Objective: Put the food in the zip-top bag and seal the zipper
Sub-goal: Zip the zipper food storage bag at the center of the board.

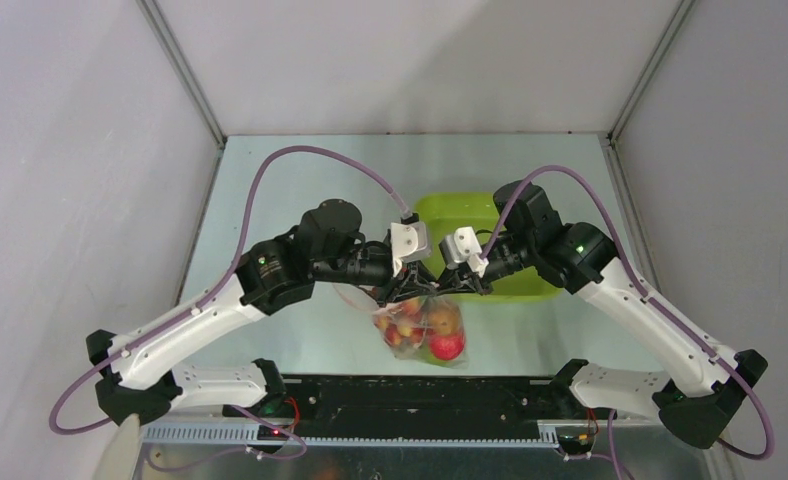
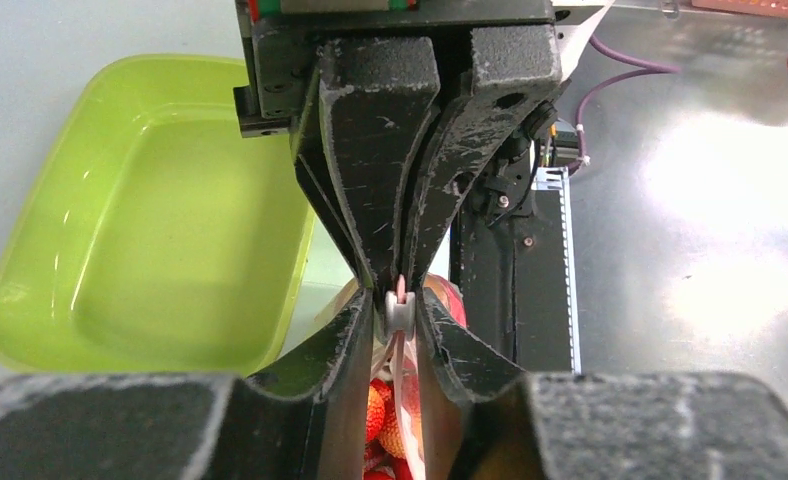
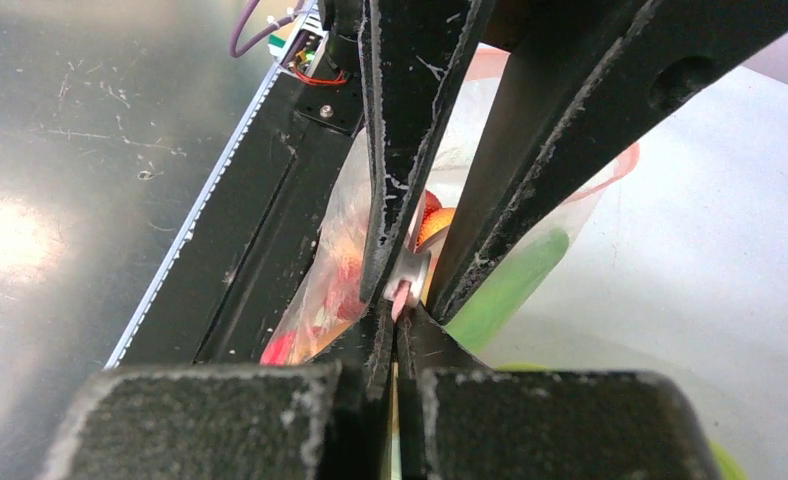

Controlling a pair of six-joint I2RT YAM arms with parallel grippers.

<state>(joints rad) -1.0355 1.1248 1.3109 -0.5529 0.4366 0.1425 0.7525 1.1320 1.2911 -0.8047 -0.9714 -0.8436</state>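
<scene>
**A:** What do you have on the table point(image 1: 270, 320)?

**B:** The biggest thing is the lime-green tub point(image 1: 470, 215) toward the far side, and nothing shows inside it. The clear bag point(image 1: 425, 325) is on its near side. It hangs mouth-up below the point where your two arms meet, between the tub and the arm bases.

**A:** And the food?

**B:** The food point(image 1: 447, 345) is inside the bag. You can see red, orange and green pieces through the plastic.

**A:** How do my end effectors stand?

**B:** Both are at the bag's mouth, tip to tip. Your right end effector point(image 3: 397, 312) is pressed shut on the pink zipper point(image 3: 400, 298), with the strip pinched between its fingertips. Your left end effector point(image 2: 398, 335) is drawn in narrow on either side of the same edge. I cannot tell whether it is actually clamping.

**A:** Anything smaller?

**B:** A white slider point(image 2: 398, 312) sits on the zipper, right between the left fingertips and touching the right ones.
</scene>
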